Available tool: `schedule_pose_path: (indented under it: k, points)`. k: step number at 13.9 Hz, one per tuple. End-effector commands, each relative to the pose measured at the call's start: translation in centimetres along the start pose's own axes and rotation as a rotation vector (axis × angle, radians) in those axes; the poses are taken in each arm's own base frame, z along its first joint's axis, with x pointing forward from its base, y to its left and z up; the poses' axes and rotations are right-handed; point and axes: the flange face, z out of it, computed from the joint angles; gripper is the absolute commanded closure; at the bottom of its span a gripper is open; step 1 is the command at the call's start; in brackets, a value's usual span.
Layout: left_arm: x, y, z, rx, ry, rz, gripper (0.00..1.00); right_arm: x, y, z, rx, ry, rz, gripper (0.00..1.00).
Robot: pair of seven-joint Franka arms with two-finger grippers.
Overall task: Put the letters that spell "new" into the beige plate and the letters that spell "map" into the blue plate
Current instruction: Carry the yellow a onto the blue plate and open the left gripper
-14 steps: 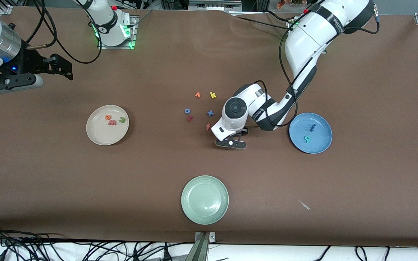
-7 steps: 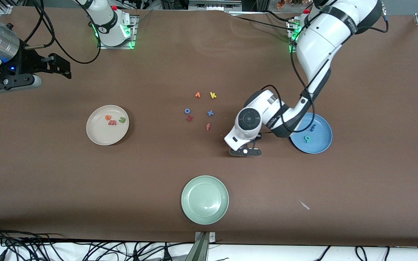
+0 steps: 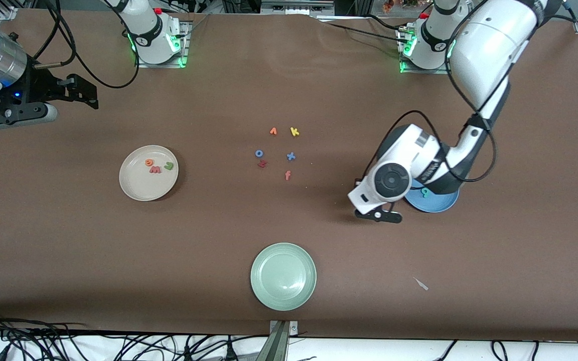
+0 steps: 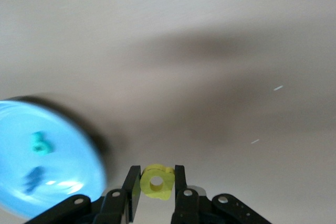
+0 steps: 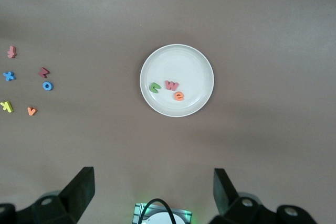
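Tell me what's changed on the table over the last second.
The left gripper, jaws shut on the yellow p, has carried it from beside the loose letters toward the blue plate. The right gripper waits open. The beige plate and its three letters are unchanged.

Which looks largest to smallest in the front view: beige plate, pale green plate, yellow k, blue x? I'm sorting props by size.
1. Pale green plate, though it lies nearer the camera, so its edge over the beige one is unsure.
2. Beige plate.
3. Yellow k and blue x: both tiny, alike.
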Motion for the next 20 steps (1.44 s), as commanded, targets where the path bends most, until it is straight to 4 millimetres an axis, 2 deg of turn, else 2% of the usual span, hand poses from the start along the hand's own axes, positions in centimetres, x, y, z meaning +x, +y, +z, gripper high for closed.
schedule_pose_path:
  k: [1,2,6,7,8,9,10,11,14,16,20]
  points:
    - [-0.5,-5.7,-0.4,-0.025,-0.070,0.058,0.94,0.1,0.3,-0.7,-0.011,-0.006,-0.019,0.00]
    - [-0.4,-8.1,-0.3,-0.032,-0.086,0.074,0.94,0.1,0.4,-0.7,-0.012,-0.006,-0.019,0.00]
    - [-0.7,-13.7,1.9,-0.034,-0.173,0.144,0.92,0.1,0.5,-0.7,-0.012,-0.006,-0.019,0.00]
    - [-0.6,-14.5,2.5,-0.033,-0.180,0.146,0.83,0.1,0.5,-0.7,-0.012,-0.006,-0.020,0.00]
    - [-0.4,-14.8,3.1,-0.018,-0.186,0.147,0.65,0.1,0.5,-0.7,-0.016,-0.006,-0.021,0.00]
    - [-0.3,-14.9,3.3,-0.013,-0.188,0.151,0.07,0.1,0.5,-0.7,-0.019,-0.006,-0.021,0.00]
    - [-0.3,-15.1,3.1,-0.010,-0.183,0.146,0.00,0.1,0.5,-0.7,-0.020,-0.005,-0.021,0.00]
    - [-0.3,-15.5,2.4,-0.011,-0.173,0.136,0.00,0.1,0.5,-0.7,-0.019,-0.006,-0.021,0.00]
    - [-0.7,-19.7,1.1,-0.030,-0.151,0.072,0.00,0.1,0.5,-0.7,-0.020,-0.005,-0.021,0.00]
    - [-1.7,-22.0,-0.6,-0.037,-0.142,0.031,0.00,0.1,0.6,-0.7,-0.021,-0.005,-0.022,0.00]
    - [-3.8,-26.8,-5.3,-0.041,-0.151,-0.062,0.00,0.4,0.6,-0.3,-0.021,-0.012,-0.022,0.00]
